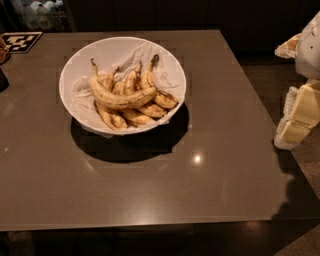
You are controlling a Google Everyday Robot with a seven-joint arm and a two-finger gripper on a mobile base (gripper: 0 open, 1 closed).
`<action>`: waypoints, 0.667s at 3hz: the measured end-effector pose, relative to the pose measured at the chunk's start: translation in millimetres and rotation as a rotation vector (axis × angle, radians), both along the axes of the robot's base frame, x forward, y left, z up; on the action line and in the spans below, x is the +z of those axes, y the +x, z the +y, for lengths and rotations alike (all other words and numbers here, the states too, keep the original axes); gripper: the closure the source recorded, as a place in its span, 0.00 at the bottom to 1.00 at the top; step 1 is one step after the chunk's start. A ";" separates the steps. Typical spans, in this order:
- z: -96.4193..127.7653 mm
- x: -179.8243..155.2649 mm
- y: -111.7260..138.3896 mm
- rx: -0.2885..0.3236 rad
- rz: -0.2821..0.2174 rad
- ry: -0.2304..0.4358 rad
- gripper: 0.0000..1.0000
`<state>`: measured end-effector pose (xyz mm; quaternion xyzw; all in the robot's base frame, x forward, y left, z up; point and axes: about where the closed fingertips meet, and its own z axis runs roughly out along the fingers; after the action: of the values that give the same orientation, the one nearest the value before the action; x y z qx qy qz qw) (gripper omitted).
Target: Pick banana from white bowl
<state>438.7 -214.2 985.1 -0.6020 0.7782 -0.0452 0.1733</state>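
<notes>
The banana (120,99) is long, yellow with brown speckles. It lies across the top of a bunch of shorter, browner bananas (137,114), with its dark-tipped stem pointing up at the left. All of them lie in the white bowl (116,49), which is lined with crumpled white paper and stands at the back left of the grey-brown table (210,190). My gripper (298,117), white and pale yellow, hangs at the right edge of the view beyond the table's right side, well apart from the bowl and holding nothing that shows.
A black-and-white marker tag (20,40) lies at the table's back left corner. A dark object (2,80) sits at the left edge. Bottles (40,12) stand behind the table. The table's front edge runs along the bottom, with dark floor on the right.
</notes>
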 end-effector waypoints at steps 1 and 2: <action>0.0 0.0 0.0 0.000 0.000 0.000 0.00; 10.0 7.0 1.3 0.024 -0.023 0.005 0.00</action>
<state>440.0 -204.2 992.1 -0.6103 0.7689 -0.0481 0.1842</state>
